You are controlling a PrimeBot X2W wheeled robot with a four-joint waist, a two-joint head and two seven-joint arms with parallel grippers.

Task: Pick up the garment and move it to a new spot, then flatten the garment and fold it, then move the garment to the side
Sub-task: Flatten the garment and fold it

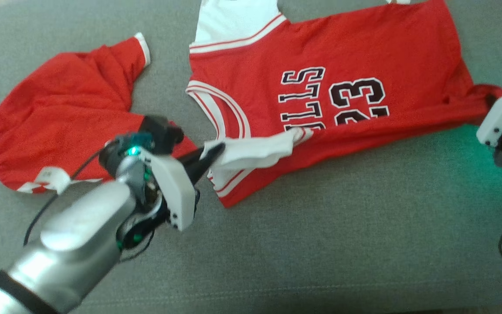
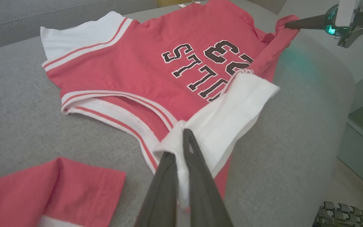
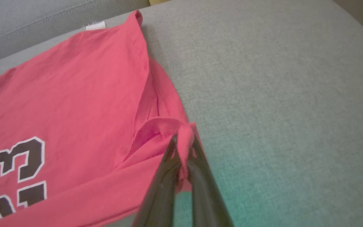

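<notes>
The red jersey [image 1: 329, 56], with white sleeves and a black "23", lies spread on a grey sofa cushion [image 1: 320, 244]. Its near edge is folded up over the lettering. My left gripper [image 2: 181, 138] is shut on the white sleeve [image 2: 232, 113] at the jersey's near left corner; in the head view this gripper [image 1: 216, 152] pinches the same sleeve [image 1: 255, 152]. My right gripper [image 3: 183, 142] is shut on the bunched red hem corner [image 3: 186, 132] at the jersey's right end, and its dark fingers [image 2: 295, 23] reach that corner in the left wrist view.
A second red garment [image 1: 59, 113] with white trim lies crumpled on the cushion to the left, close behind my left wrist. The sofa backrest [image 2: 58, 12] runs along the far side. The cushion's right edge drops to the floor [image 2: 358, 189].
</notes>
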